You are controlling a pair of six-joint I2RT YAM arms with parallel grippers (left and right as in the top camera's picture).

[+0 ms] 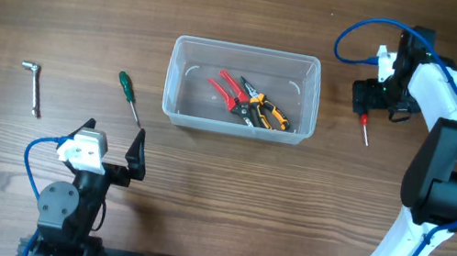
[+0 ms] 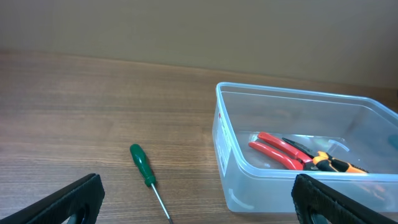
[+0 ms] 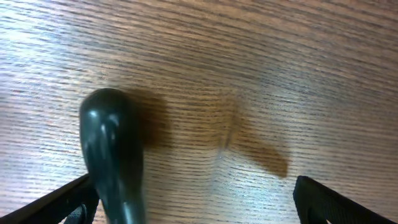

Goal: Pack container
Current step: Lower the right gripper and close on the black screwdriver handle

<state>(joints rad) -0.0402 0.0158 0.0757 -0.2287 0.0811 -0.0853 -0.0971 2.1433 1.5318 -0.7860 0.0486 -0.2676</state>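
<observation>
The clear plastic container (image 1: pixel 177 82) stands mid-table and holds red-handled pliers (image 1: pixel 227 89) and orange-and-black pliers (image 1: pixel 265 110). It also shows in the left wrist view (image 2: pixel 231 155), with the red pliers (image 2: pixel 277 149) inside. A green-handled screwdriver (image 1: pixel 130 96) lies left of it, ahead of my open, empty left gripper (image 1: pixel 112 153) (image 2: pixel 199 202). My right gripper (image 1: pixel 372 94) (image 3: pixel 196 199) is open, right of the container, over a screwdriver with a red part and thin shaft (image 1: pixel 365 129). A dark rounded handle (image 3: pixel 112 155) sits beside its left finger.
A metal L-shaped hex key (image 1: pixel 32 86) lies at the far left of the wooden table. The green screwdriver (image 2: pixel 144 168) lies just left of the container's near corner in the left wrist view.
</observation>
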